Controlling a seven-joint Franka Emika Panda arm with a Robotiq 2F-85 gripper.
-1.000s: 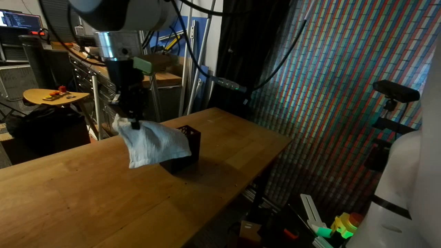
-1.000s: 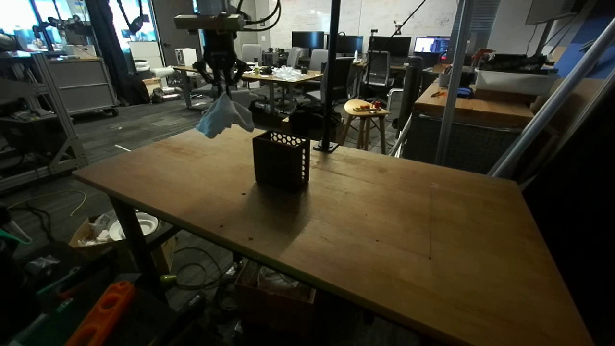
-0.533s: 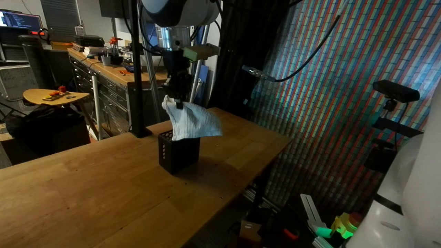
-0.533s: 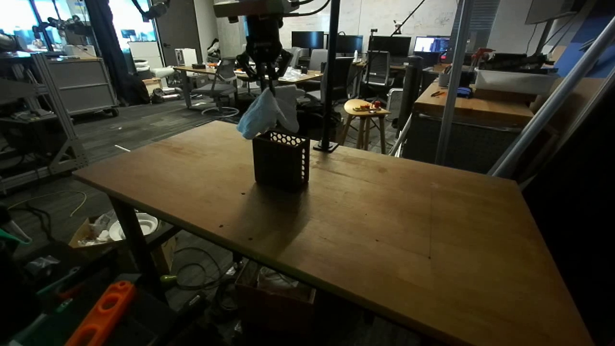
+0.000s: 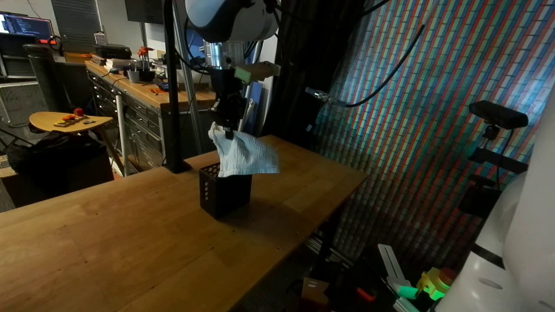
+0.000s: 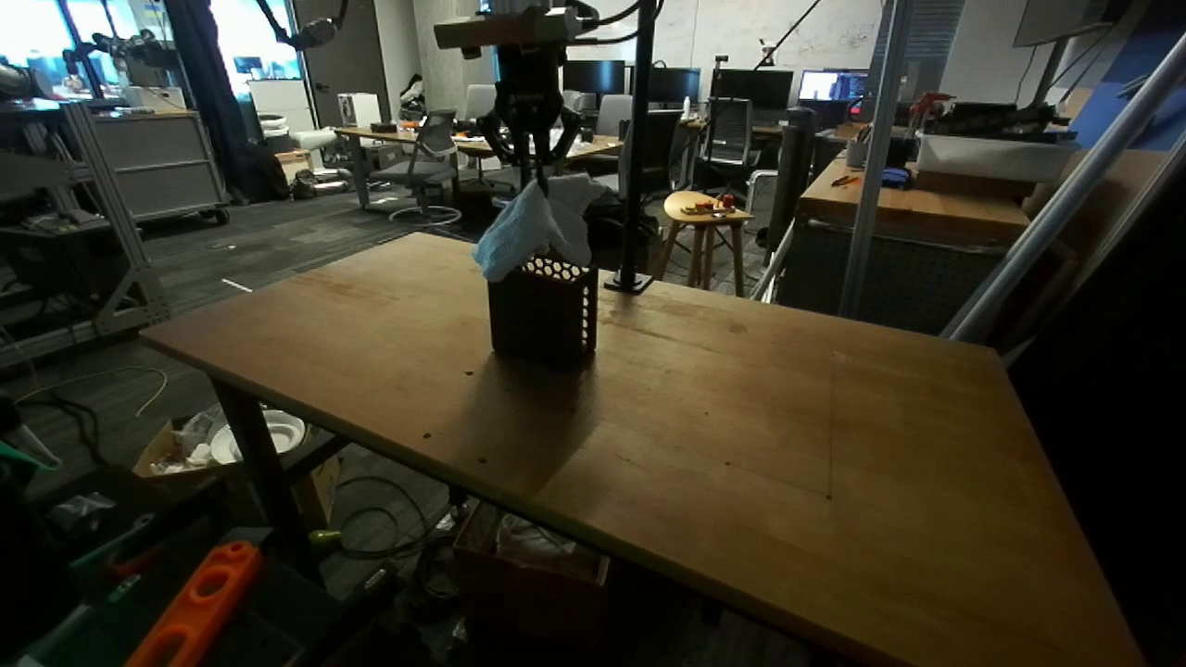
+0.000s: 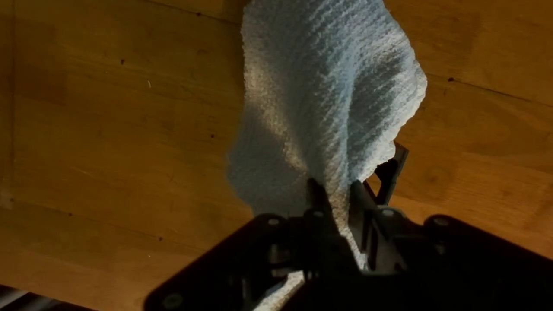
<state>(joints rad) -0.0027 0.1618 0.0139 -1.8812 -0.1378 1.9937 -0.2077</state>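
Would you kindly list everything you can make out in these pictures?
Table: one, brown, across both exterior views
Basket: one, black, standing on the table
Cloth: one, pale blue, hanging over the basket, contact unclear
Post: one, black, at the table's edge
Stool: one, light wood, behind the table
Monitors: at least four, mostly dark, background
Drawer bench: one, black and wood, background
Smaller clutter: uncounted, mixed, around the room
Gripper: one, black, above the basket, closed on the cloth
Arm: one, grey and white, above the gripper
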